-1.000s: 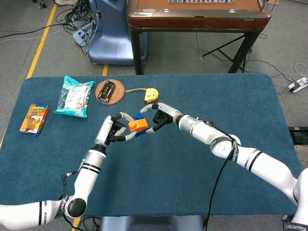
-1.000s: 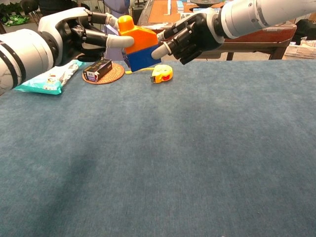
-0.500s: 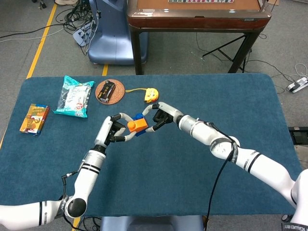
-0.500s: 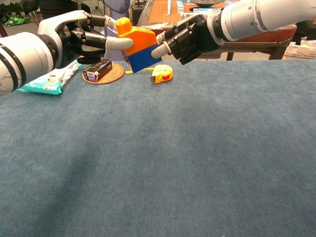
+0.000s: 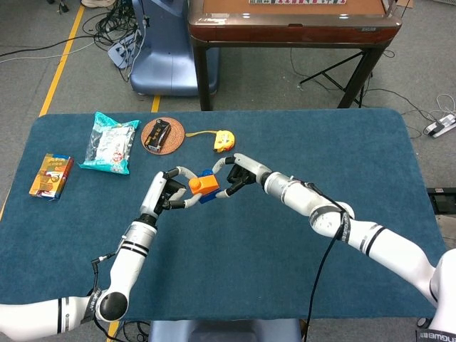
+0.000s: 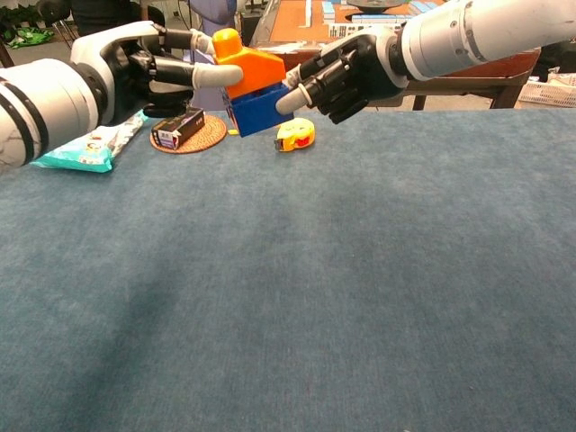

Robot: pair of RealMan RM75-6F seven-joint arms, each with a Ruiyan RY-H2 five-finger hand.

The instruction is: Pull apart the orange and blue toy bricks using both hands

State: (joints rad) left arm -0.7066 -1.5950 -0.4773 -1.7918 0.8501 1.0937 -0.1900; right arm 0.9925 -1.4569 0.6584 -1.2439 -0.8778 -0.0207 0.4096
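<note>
- Left hand [image 6: 148, 67] fingers clamp the orange brick [image 6: 255, 70]; right hand [image 6: 346, 76] fingers clamp the blue brick [image 6: 259, 108].
- Both are raised above the desk [image 6: 297, 279], near the tape measure [image 6: 294, 134].
- Pull straight apart with firm grips.

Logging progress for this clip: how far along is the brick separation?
Done: both hands hold the pair above the table. In hand: left hand grips the orange brick, right hand the blue brick. Left: the bricks are joined, so the pull-apart remains.

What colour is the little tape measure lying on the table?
The tape measure is yellow with a red spot; the chest view shows it best.
</note>
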